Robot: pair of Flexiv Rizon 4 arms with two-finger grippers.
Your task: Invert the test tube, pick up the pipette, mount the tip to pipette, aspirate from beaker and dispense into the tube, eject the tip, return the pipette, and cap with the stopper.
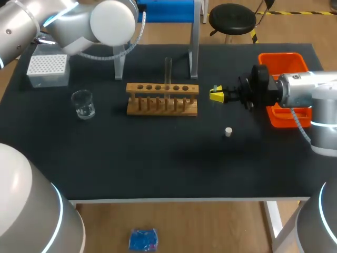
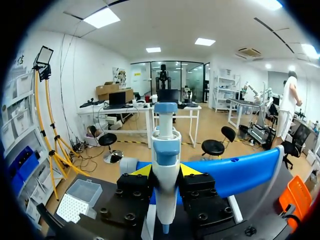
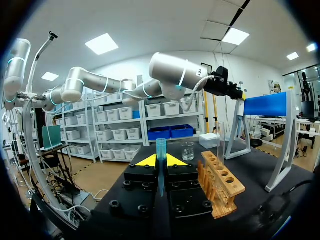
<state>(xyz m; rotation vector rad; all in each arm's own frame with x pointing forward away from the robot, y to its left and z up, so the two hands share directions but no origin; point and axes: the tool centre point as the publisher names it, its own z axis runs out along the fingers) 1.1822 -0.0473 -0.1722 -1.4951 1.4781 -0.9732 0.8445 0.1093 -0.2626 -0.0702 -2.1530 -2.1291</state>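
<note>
A blue and white pipette (image 2: 165, 150) stands upright between the yellow tips of my left gripper (image 2: 165, 171), which is shut on it by the blue stand panel (image 2: 235, 172). In the head view my left arm (image 1: 110, 21) hides that gripper. My right gripper (image 1: 217, 95) hovers just right of the wooden rack (image 1: 162, 99), shut on a small blue pipette tip (image 3: 161, 150). A clear test tube (image 1: 168, 71) stands upright in the rack. The glass beaker (image 1: 83, 104) sits left of the rack. The white stopper (image 1: 228, 132) lies on the mat in front of my right gripper.
A white tip box (image 1: 48, 68) stands at the back left. An orange bin (image 1: 284, 63) sits at the back right, under my right arm. The pipette stand's metal legs (image 1: 194, 47) rise behind the rack.
</note>
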